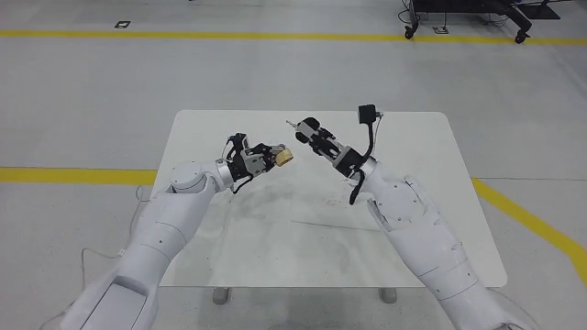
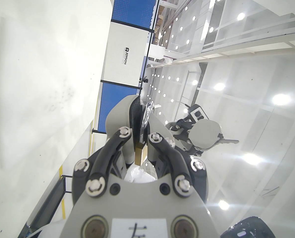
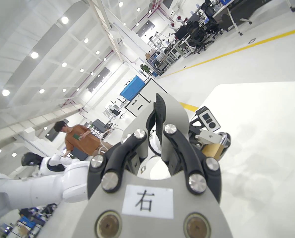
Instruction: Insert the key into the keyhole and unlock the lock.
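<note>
Brass lock (image 1: 282, 156) first: it is clamped in my left gripper (image 1: 272, 158) and held up off the white counter (image 1: 413, 211), over the counter's middle. From my left wrist, the lock (image 2: 138, 153) is wedged deep between the two closed sides of the left gripper (image 2: 141, 110). Its silver shackle (image 2: 147, 115) runs up between the pads toward the fingertips. The pads cover much of the shackle, so I cannot tell whether it is latched. The keyhole is nothing I can make out in any view. From my right wrist the lock (image 3: 212, 150) shows as a brass block poking out past the left gripper, partly cut off by my right gripper's own linkage.

The key (image 2: 228, 141) is pinched in my right gripper (image 2: 210, 136), which is closed on the key's head. The head is hidden, and just the grey blade sticks out past the fingertips. From above, the key (image 1: 292, 125) is a thin sliver at the tip of the right gripper (image 1: 307, 129). At my right wrist the fingers (image 3: 160, 110) are pressed together, and the key between them is hidden.

Key and lock are near each other but apart, not touching. From above, the key's tip lies just beyond the lock on its far side, and the right gripper sits off to the lock's right.
</note>
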